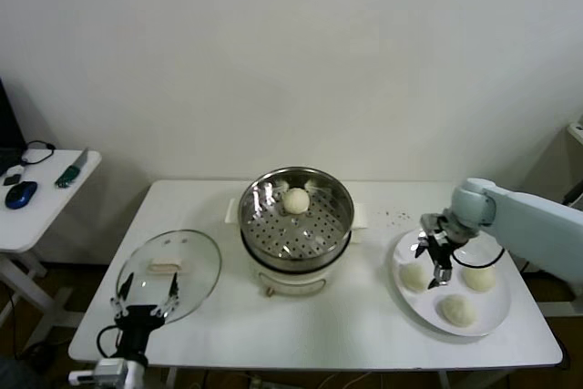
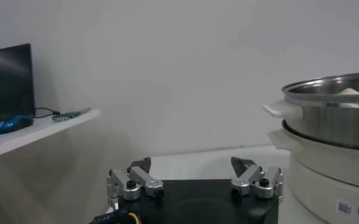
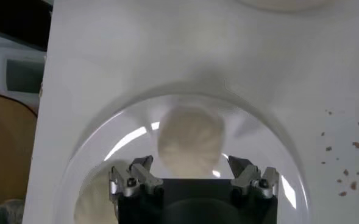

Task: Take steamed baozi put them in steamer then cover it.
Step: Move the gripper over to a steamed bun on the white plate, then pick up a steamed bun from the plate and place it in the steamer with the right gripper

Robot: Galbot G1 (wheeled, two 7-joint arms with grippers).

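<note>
The steamer [image 1: 296, 225] stands mid-table, a shiny perforated basket on a white pot base, with one baozi [image 1: 295, 199] inside at its far side. Three more baozi [image 1: 415, 276] lie on a flat white plate [image 1: 492, 321] at the right. My right gripper [image 1: 434, 263] is open and hovers just above the plate's left bun, which shows between the fingertips in the right wrist view [image 3: 189, 140]. The glass cover [image 1: 169, 272] with its cream bar handle lies flat on the table at the left. My left gripper [image 1: 146, 303] is open at the cover's near edge, empty.
A small white side table [image 1: 36, 211] at the far left holds a blue mouse, cables and a tool. Dark crumbs [image 1: 393, 217] dot the table behind the plate. The steamer's side [image 2: 331, 140] fills the edge of the left wrist view.
</note>
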